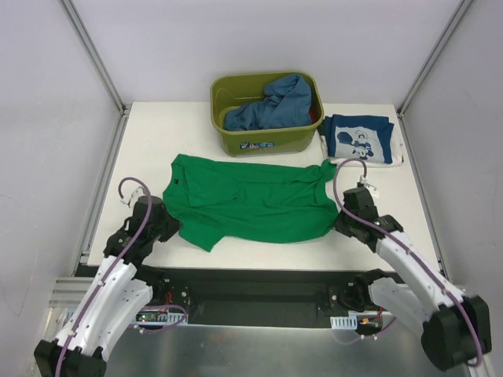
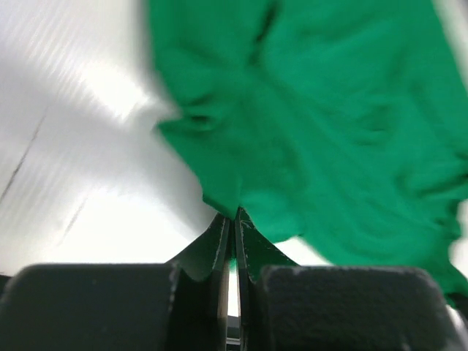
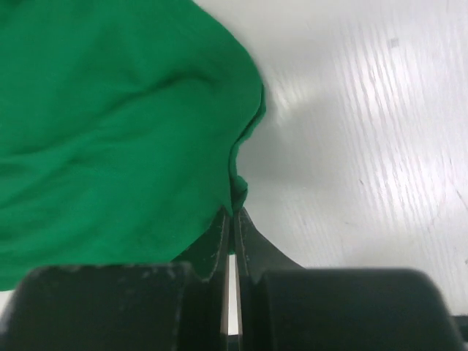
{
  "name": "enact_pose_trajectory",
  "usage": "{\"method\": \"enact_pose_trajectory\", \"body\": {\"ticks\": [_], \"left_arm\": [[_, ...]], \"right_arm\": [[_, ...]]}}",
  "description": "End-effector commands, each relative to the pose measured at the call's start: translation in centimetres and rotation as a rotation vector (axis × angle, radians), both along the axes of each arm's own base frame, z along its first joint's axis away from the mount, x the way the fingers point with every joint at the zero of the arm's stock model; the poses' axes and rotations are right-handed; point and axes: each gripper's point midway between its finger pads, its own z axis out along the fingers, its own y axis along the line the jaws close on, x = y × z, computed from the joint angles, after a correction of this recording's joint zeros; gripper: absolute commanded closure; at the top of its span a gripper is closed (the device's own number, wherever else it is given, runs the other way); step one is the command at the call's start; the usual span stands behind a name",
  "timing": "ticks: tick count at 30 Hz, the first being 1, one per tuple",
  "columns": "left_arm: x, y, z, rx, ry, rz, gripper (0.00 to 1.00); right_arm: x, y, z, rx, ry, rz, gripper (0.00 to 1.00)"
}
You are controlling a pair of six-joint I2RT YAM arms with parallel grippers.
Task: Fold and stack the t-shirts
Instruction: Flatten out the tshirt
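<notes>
Two corners of the green t-shirt are pinched. The left tool is pressed together on the cloth's edge at the end lying left of the tub. The right tool is pressed together on a rolled fold of the edge at the end lying right of the tub. The shirt lies spread and rumpled on the bench just in front of the tub, between it and the arms.

Both grips look thin. In each wrist view only a sliver of fabric sits at the very tips. By my judgement, a quick lift or a pull apart could slide the cloth free on one side and leave the fold lopsided. The right tool seems to hold a doubled-over edge, so one layer might peel out and drop. The creases across the body would be pressed into the fold unless the cloth is drawn taut first. Carrying the edge toward the tub risks catching its front wall, or brushing the navy t-shirt folded just right of the tub. The mid-blue t-shirt lies heaped inside the tub.
</notes>
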Motion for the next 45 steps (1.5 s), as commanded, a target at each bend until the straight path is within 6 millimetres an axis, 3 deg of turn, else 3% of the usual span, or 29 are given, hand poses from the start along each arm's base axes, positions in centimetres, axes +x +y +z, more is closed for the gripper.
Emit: {"method": "enact_pose_trajectory", "body": {"ticks": [1, 2, 4, 5, 6, 7, 8, 9, 10, 11, 13, 14, 16, 17, 20, 23, 26, 29, 31, 32, 34, 36, 37, 38, 40, 41, 43, 44, 45], "left_arm": [[2.3, -0.3, 8.9, -0.036, -0.247, -0.007, 1.0], [2.7, -0.2, 12.2, -0.045, -0.329, -0.004, 1.0], [2.7, -0.1, 15.8, -0.055, -0.417, -0.004, 1.0], [2.5, 0.1, 19.6, -0.062, -0.507, -0.007, 1.0], [2.2, 0.3, 21.5, -0.063, -0.553, -0.011, 1.0], [1.8, 0.4, 23.4, -0.064, -0.6, -0.018, 1.0], [0.8, 0.6, 27.2, -0.071, -0.694, -0.033, 1.0], [0.2, 0.6, 29.1, -0.075, -0.741, -0.043, 1.0], [-0.5, 0.8, 31.0, -0.076, -0.788, -0.052, 1.0], [-2.1, 1.1, 34.6, -0.082, -0.879, -0.06, 1.0], [-4.0, 1.3, 38.0, -0.086, -0.971, -0.087, 1.0], [-5.9, 1.7, 41.3, -0.078, -1.06, -0.102, 1.0], [-8.2, 1.5, 44.4, -0.088, -1.145, -0.153, 1.0], [-10.2, 1.7, 47.4, -0.087, -1.226, -0.171, 1.0], [-14.0, 1.1, 52.0, -0.088, -1.36, -0.27, 1.0], [-16.4, 0.8, 54.8, -0.09, -1.44, -0.325, 1.0], [-17.2, 1.2, 56.7, -0.078, -1.487, -0.311, 1.0], [-16.8, 1.2, 57.9, -0.064, -1.505, -0.308, 1.0], [-15.9, 1.0, 58.1, -0.052, -1.494, -0.311, 1.0], [-14.3, 0.7, 57.8, -0.04, -1.461, -0.306, 1.0], [-11.7, 0.7, 57.0, -0.019, -1.406, -0.273, 1.0], [-6.8, 0.7, 54.7, 0.029, -1.289, -0.224, 1.0], [-5.0, 0.4, 53.6, 0.057, -1.245, -0.226, 1.0], [-1.2, 0.3, 51.0, 0.091, -1.142, -0.198, 1.0], [3.0, 0.8, 47.8, 0.172, -1.031, -0.145, 1.0], [6.9, 0.3, 44.0, 0.212, -0.908, -0.145, 1.0], [11.0, 0.6, 40.0, 0.308, -0.805, -0.128, 1.0], [14.6, 0.2, 35.1, 0.346, -0.672, -0.134, 1.0], [16.3, 0.2, 32.7, 0.359, -0.606, -0.124, 1.0]], "right_arm": [[2.1, 0.1, 8.7, 0.052, -0.297, 0.027, 0.99], [1.7, -0.2, 9.8, 0.048, -0.317, 0.032, 0.99], [1.6, -0.6, 15.5, 0.059, -0.466, 0.051, 0.99], [1.1, -1.0, 17.3, 0.053, -0.496, 0.053, 0.99], [0.8, -1.4, 20.7, 0.06, -0.576, 0.045, 1.0], [0.1, -1.9, 23.1, 0.057, -0.64, 0.056, 1.0], [-0.6, -2.2, 24.5, 0.055, -0.663, 0.06, 0.99], [-1.5, -2.5, 27.9, 0.077, -0.745, 0.061, 0.99], [-2.3, -2.6, 29.5, 0.087, -0.792, 0.074, 0.99], [-3.0, -2.7, 30.8, 0.1, -0.822, 0.084, 1.0], [-5.3, -1.9, 35.7, 0.176, -0.934, 0.159, 0.99], [-6.4, -1.7, 37.4, 0.195, -0.968, 0.19, 0.99], [-8.8, -2.0, 41.6, 0.23, -1.076, 0.219, 0.99], [-9.6, -2.3, 42.8, 0.23, -1.11, 0.222, 0.99], [-12.5, -3.7, 46.9, 0.235, -1.227, 0.209, 0.99], [-15.8, -4.0, 50.0, 0.264, -1.332, 0.259, 0.99], [-17.9, -3.8, 51.4, 0.28, -1.384, 0.316, 0.99], [-18.7, -4.5, 52.4, 0.251, -1.413, 0.303, 0.99], [-17.4, -5.4, 52.2, 0.205, -1.396, 0.24, 1.0], [-16.6, -5.6, 51.9, 0.19, -1.377, 0.214, 0.99], [-13.4, -6.1, 50.0, 0.13, -1.295, 0.139, 0.99], [-10.1, -6.9, 48.0, 0.052, -1.213, 0.052, 0.99], [-7.6, -6.7, 45.8, 0.004, -1.135, 0.035, 0.99], [-6.0, -6.8, 44.8, -0.035, -1.101, 0.014, 0.99], [-2.3, -7.2, 42.0, -0.139, -0.992, -0.038, 0.99], [0.2, -6.8, 39.5, -0.183, -0.936, -0.044, 0.99], [4.2, -6.6, 36.2, -0.261, -0.861, -0.08, 0.99], [6.1, -6.2, 31.9, -0.302, -0.77, -0.066, 0.99], [8.1, -6.0, 29.1, -0.336, -0.703, -0.064, 0.99]]}}
